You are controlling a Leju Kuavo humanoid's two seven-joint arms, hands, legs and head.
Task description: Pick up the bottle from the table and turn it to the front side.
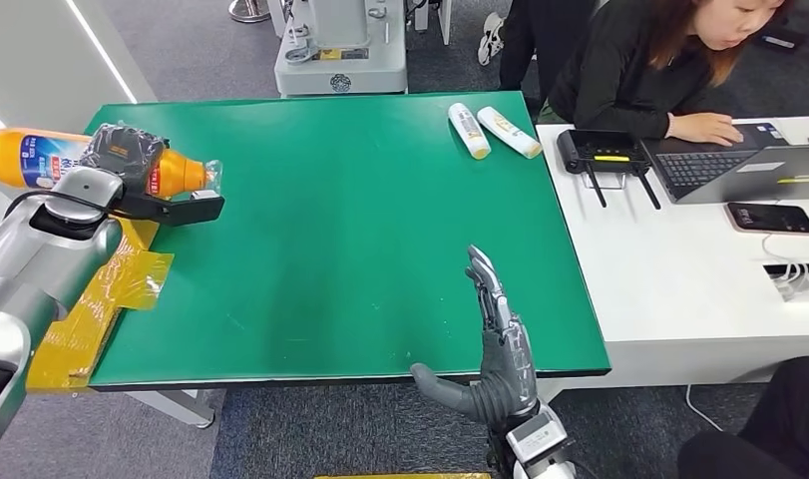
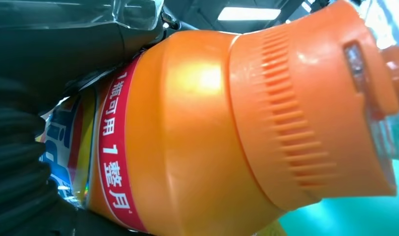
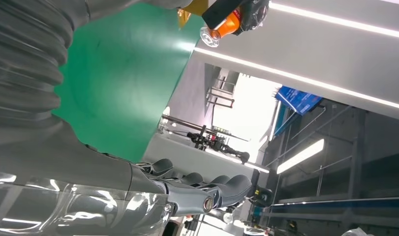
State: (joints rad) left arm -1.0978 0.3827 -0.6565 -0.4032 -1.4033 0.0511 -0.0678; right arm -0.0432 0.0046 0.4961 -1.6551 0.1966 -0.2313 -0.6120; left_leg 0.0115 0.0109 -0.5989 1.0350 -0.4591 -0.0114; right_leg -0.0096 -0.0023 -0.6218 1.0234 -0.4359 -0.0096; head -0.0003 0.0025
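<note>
At nine o'clock over the green table (image 1: pixel 380 249), the left hand (image 1: pixel 121 155) grips the lifted orange plastic bottle (image 1: pixel 41 158); turning remains. The right hand (image 1: pixel 495 344) at five o'clock holds nothing, fingers apart.

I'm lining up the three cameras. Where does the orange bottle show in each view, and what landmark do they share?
Head view: orange bottle at far left, lying sideways in the left hand above the table's left edge.
Left wrist view: the bottle close up, orange cap toward the right edge.
Right wrist view: small, at the top edge.
Shared landmark: the green table.
</note>
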